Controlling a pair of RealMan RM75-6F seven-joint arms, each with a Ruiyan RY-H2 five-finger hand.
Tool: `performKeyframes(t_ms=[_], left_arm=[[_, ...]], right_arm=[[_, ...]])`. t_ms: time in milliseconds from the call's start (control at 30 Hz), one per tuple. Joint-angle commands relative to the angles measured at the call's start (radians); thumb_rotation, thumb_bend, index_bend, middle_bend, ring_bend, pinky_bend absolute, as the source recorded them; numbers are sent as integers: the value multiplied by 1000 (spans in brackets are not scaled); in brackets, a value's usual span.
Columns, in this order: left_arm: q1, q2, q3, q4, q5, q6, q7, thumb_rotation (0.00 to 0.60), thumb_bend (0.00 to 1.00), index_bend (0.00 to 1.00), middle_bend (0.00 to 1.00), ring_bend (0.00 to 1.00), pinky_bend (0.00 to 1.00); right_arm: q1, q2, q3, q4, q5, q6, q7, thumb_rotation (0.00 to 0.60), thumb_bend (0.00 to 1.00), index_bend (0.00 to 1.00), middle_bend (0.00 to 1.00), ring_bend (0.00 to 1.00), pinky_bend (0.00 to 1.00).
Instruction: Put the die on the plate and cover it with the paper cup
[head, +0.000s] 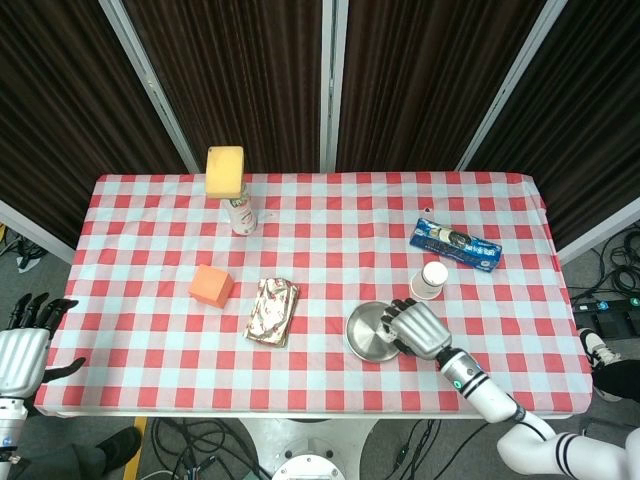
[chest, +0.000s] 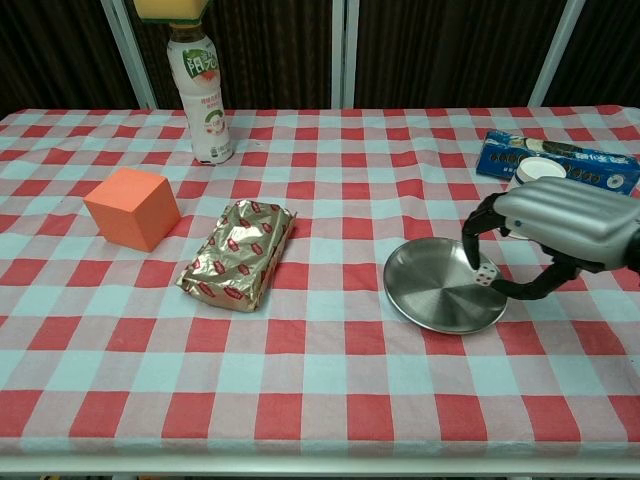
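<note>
My right hand (head: 420, 328) (chest: 555, 225) hangs over the right side of the round metal plate (head: 370, 335) (chest: 432, 292). It pinches the small white die (chest: 484, 274) between thumb and a finger, just above the plate's surface. In the head view the hand hides the die. The white paper cup (head: 433, 279) stands upside down just behind the plate. In the chest view mainly the upturned base of the cup (chest: 527, 172) shows past the hand. My left hand (head: 22, 350) is off the table's left edge, holding nothing, with its fingers apart.
An orange cube (chest: 132, 207) and a foil snack packet (chest: 240, 253) lie left of the plate. A drink bottle (chest: 203, 100) with a yellow block on top stands at the back left. A blue biscuit pack (chest: 560, 160) lies behind the cup.
</note>
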Motion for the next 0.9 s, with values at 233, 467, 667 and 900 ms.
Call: performKeyframes(t_ms=[233,467,667,900], left_arm=[[8,1,3,1,-5,5,-4,600,0,184,180,71,0],[0,2,-1,3,5,1,-5,600,0,184,180,71,0],[-10,2,-2,-5,8,-11,11,600,0,184,179,71,0],[-9,9,0,-22,2,-15,25,600,0,184,179,71,0]], right_arm=[[31,-26,18,-22,38,-16,-68,600,126,68,158,37,115],[-37,107,78,-94,98,136,-26,600,103,31,149,18,99],[-59,180,139,-83,255,94,98,600,103,59,160,27,113],[-17,163,164,13,367,-107,359,600,103,93,167,37,130]])
